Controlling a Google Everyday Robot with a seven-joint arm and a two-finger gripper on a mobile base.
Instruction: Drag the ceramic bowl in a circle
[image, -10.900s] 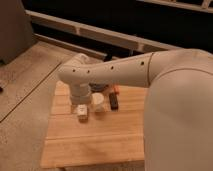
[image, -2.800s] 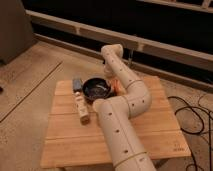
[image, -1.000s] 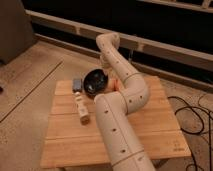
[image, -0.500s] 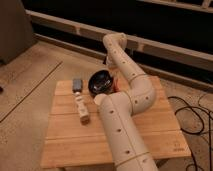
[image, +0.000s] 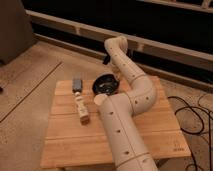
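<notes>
A wooden slatted counter (image: 150, 130) stands on a concrete floor, with a dark wall and pale rails behind it. The robot's white arm (image: 122, 130) rises from the near edge of the counter, bends at an elbow on the right, and reaches back toward the far side, where its wrist turns downward.

The end effector (image: 113, 75) hangs from that wrist at the far-right rim of the ceramic bowl (image: 104, 85). It is largely hidden behind the arm's upper link. Its fingers are closed, but the view does not show whether they pinch the rim or only rest against it.

The ceramic bowl is glossy black and sits on the far middle part of the counter, its opening tipped somewhat toward the camera.

To the left of the bowl lies a small grey block (image: 77, 83). Just in front of the block lies a pale elongated object (image: 81, 107), pointing toward the near edge. Black cables (image: 192, 112) trail across the floor on the right.
</notes>
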